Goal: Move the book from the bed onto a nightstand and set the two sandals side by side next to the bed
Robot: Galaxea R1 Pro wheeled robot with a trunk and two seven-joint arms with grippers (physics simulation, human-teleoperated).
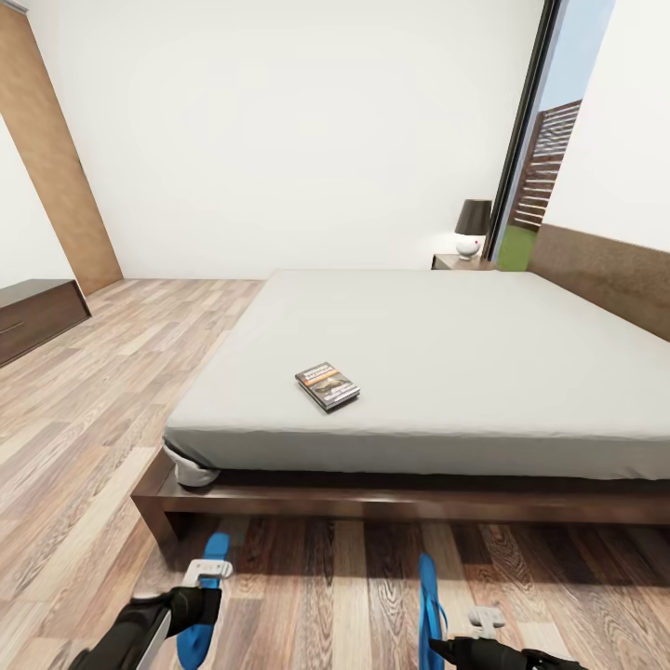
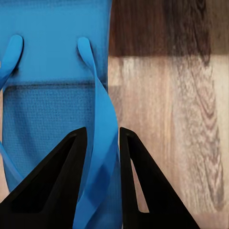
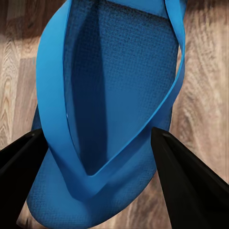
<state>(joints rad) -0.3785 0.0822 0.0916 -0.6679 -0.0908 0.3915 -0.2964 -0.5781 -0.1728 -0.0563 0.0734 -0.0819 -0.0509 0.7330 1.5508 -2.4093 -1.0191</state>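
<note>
Between the left fingers [image 2: 102, 186], narrowly parted, runs a strap of one bright blue flat sandal [image 2: 52, 95]. The right fingers [image 3: 102, 171] are closed on the other blue sandal [image 3: 114, 95], holding it upright. Judging progress: sandals need aligning; the dark paperback book [image 1: 328, 386] lies on the grey-mattressed bed [image 1: 447, 354], unmoved.

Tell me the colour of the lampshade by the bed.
Dark brown lampshade, best in the head view.

Home bedroom, sim render. Big low bed [image 1: 447, 372] w/ grey mattress + dark wood headboard [image 1: 605, 274] at 3 o'clock; nightstand [image 1: 462, 262] w/ lamp [image 1: 472, 228] at 1; wood-plank floor [image 1: 84, 419], white walls, tall window [image 1: 544, 140] at 1-2, low dark cabinet [image 1: 37, 316] at 9.
</note>
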